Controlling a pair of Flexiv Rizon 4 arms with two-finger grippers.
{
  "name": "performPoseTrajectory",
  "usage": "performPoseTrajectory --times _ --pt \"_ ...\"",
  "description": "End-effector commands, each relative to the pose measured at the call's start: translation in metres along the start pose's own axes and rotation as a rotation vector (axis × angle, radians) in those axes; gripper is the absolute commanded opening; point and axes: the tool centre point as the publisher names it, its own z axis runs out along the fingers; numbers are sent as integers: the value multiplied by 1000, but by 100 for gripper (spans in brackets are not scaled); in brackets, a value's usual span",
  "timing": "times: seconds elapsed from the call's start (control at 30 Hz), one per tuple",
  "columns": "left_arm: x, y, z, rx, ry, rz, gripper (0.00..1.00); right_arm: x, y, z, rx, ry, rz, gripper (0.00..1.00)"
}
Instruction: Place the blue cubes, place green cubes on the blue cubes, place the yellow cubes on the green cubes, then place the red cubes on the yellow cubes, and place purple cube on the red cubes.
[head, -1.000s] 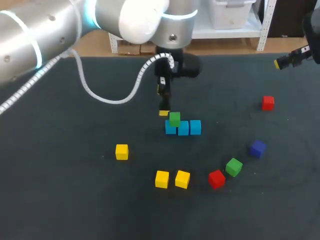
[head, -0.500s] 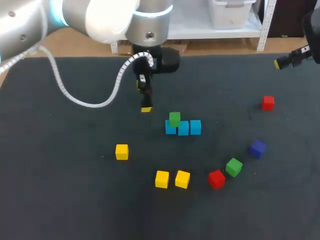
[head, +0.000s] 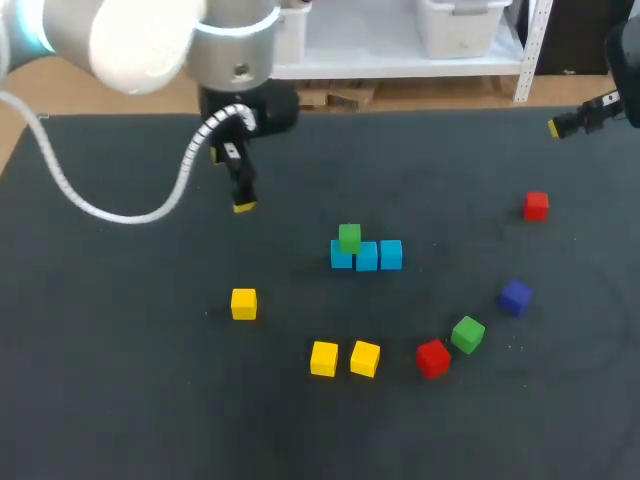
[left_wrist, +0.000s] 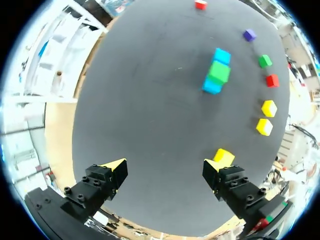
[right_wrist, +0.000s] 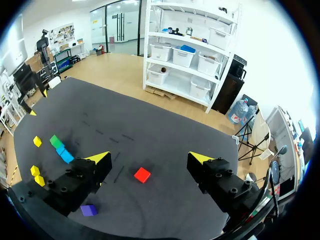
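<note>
Left claw (left_wrist: 165, 172): wide open, empty; both yellow tips show from overhead.
Right claw (right_wrist: 150, 160): wide open, empty; arm mostly cut off at the table (head: 120, 380) edge.
Blue cubes (head: 378, 256): row of three, mid-table; green cube (head: 349, 237) atop the left one.
Yellow cube (left_wrist: 223, 157): partly hidden behind a left finger.

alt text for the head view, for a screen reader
Three blue cubes sit in a row at the centre, a green cube stacked on the left end one. Loose around them lie three yellow cubes, two red cubes, a second green cube and a purple cube; the left arm hangs over the far left, jaws empty.
</note>
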Motion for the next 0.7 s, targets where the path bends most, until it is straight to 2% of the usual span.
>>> performPoseTrajectory --times 0.03,0.27,0.43,0.53,0.67,0.7 --pt "21 13 -6 -7 -115 -49 100 2 2 1 10 -8 1 100" --pt "52 53 -9 -48 -147 -200 100 2 2 1 10 -8 1 100" --pt "76 69 -13 -74 -136 -271 100 2 2 1 10 -8 1 100" --pt "82 72 -16 -93 -109 -277 100 2 2 1 10 -8 1 100" --pt "84 73 -18 -104 -27 -215 100 2 2 1 10 -8 1 100" --pt "84 73 -18 -104 -27 -215 100 2 2 1 10 -8 1 100"
